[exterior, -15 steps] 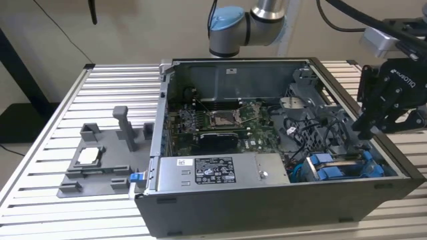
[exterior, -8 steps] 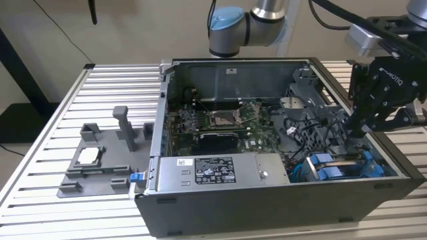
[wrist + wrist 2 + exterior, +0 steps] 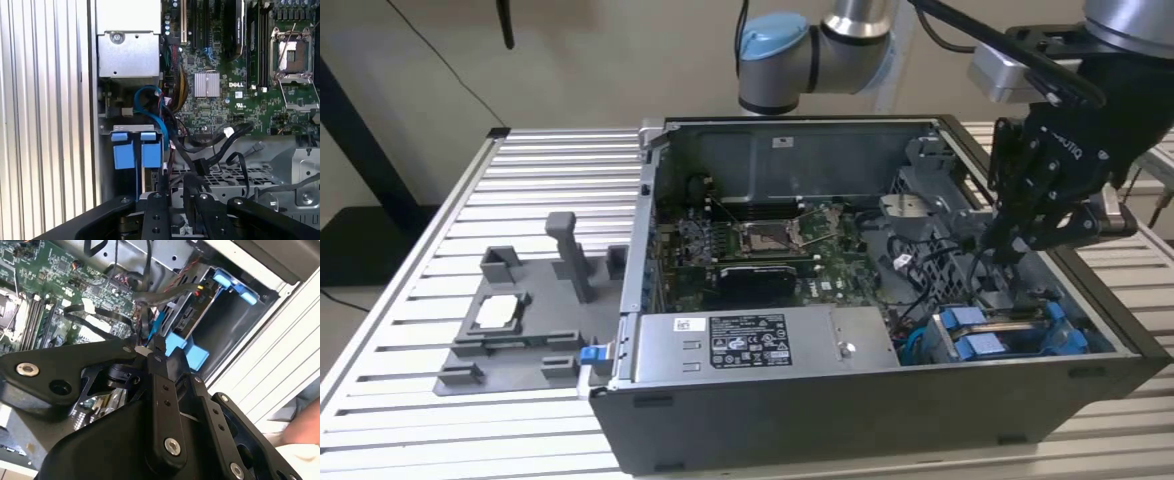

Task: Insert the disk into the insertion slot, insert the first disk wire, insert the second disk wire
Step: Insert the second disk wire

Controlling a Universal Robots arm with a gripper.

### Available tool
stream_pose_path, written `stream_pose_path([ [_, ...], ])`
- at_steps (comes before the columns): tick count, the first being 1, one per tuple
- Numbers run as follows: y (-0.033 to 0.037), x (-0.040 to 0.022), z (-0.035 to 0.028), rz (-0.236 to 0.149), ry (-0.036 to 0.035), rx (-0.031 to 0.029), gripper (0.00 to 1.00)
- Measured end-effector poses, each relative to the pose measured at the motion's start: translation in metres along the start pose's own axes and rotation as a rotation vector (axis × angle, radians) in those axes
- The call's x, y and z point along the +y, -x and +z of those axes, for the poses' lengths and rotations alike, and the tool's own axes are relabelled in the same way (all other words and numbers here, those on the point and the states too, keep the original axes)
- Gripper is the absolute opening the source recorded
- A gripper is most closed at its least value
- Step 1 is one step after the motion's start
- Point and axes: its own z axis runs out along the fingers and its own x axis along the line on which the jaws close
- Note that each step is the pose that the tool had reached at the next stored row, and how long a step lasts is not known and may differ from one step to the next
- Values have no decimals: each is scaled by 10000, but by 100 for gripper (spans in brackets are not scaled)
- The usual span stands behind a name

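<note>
In the exterior view, the gripper point(image 3: 991, 250) hung inside the right side of the open computer case point(image 3: 854, 420), which stood on the slatted counter point(image 3: 440, 230). The disk point(image 3: 977, 347) lay in the case's near right corner, below the jaws and on their near side, with its long axis running left to right. Another blue-tabbed carrier point(image 3: 961, 318) sat just beside it, and which of the pair was the task's own is only my judgement.

In the second wrist view, the jaws were partly open, tips slightly apart. A small white scrap showed near them, though I could not tell whether they pinched it. Just beyond the tips stood the grey insertion slot point(image 3: 235, 325), holding the blue carriers.

In the first wrist view, the two blue tabs sat side by side at the slot's mouth, so the disk looked seated. A thin blue wire point(image 3: 136, 182) ran from them toward the gripper, and a loose black connector point(image 3: 202, 165) lay near.
</note>
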Motion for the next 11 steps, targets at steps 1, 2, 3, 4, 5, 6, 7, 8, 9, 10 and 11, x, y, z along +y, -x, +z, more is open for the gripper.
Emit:
stream_pose_path([
  [1, 10, 22, -4, -1, -26, -1, 27],
  [2, 19, 45, -9, -2, -53, -1, 27],
  [3, 29, 68, -15, -4, -82, -1, 27],
  [4, 40, 91, -21, -5, -112, -2, 27],
  [5, 49, 113, -24, -6, -142, -4, 27],
  [6, 62, 138, -25, -7, -168, -4, 27],
  [7, 76, 160, -24, -8, -188, -5, 27],
  [8, 91, 179, -23, -9, -211, -6, 27],
  [9, 105, 195, -22, -11, -248, -7, 27],
  [10, 117, 210, -21, -15, -303, -8, 27],
  [11, 126, 223, -19, -19, -371, -10, 27],
])
